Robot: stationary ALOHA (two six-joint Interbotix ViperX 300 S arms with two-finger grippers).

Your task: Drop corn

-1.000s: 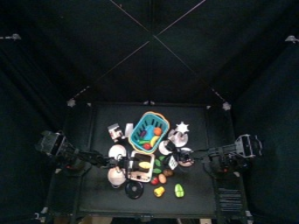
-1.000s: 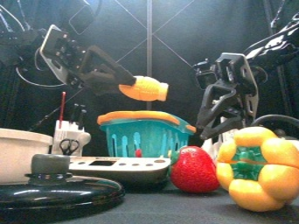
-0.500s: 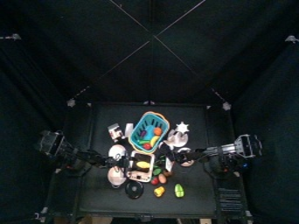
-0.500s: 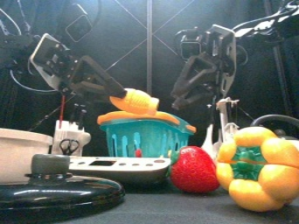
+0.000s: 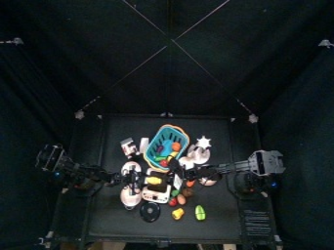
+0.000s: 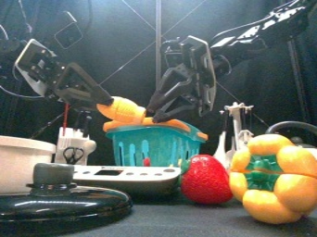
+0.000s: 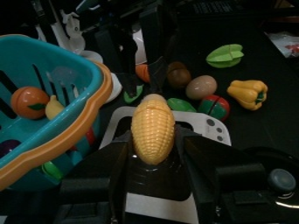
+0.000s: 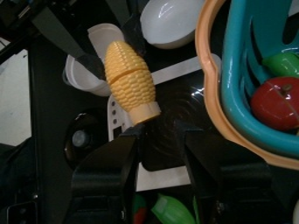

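Observation:
The yellow corn (image 6: 121, 112) hangs in the air just left of the teal basket's orange rim (image 6: 151, 125), and my left gripper (image 6: 107, 104) is shut on it. In the left wrist view the corn (image 7: 153, 129) stands between the two jaws, beside the basket (image 7: 47, 131). My right gripper (image 6: 168, 102) has reached in from the right and stands open, close to the corn's free end. In the right wrist view the corn (image 8: 131, 80) lies just ahead of the right gripper (image 8: 158, 144), with the basket (image 8: 239, 87) beside it.
The basket (image 5: 166, 145) holds a tomato (image 8: 278, 98) and other toy food. A white toy cooktop lies under the corn. A strawberry (image 6: 206, 179), a yellow pepper (image 6: 270, 180), a white bowl (image 6: 25, 157) and a black lid (image 6: 56, 199) crowd the front.
My left gripper has carried the corn down and to the left. The right gripper has swung left across the basket, closing in on the corn.

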